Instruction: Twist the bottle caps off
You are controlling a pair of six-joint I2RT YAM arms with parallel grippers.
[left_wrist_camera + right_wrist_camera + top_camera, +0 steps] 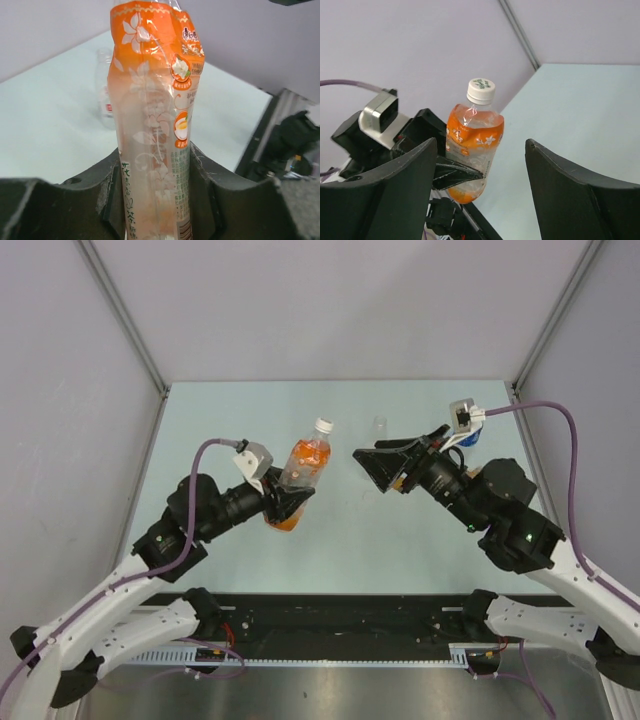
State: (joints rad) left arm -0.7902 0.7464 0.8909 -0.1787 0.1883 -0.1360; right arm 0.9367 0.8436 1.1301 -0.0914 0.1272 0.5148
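An orange drink bottle [303, 465] with a white bottle cap [323, 426] screwed on is held above the table, tilted. My left gripper [288, 502] is shut on its lower body. In the left wrist view the bottle [155, 125] stands pinched between both fingers of the left gripper [155, 200], and its cap is cut off at the top. My right gripper [375, 468] is open, a short way right of the bottle and apart from it. From the right wrist the bottle [472, 145] and its cap [481, 91] show between the wide-apart fingers of the right gripper [479, 145].
A small clear bottle [379, 427] stands on the pale green table [230, 420] behind the grippers; it also appears as a clear bottle [105, 85] in the left wrist view. A blue-and-white object [471, 436] sits partly hidden behind the right wrist camera. Grey walls enclose three sides.
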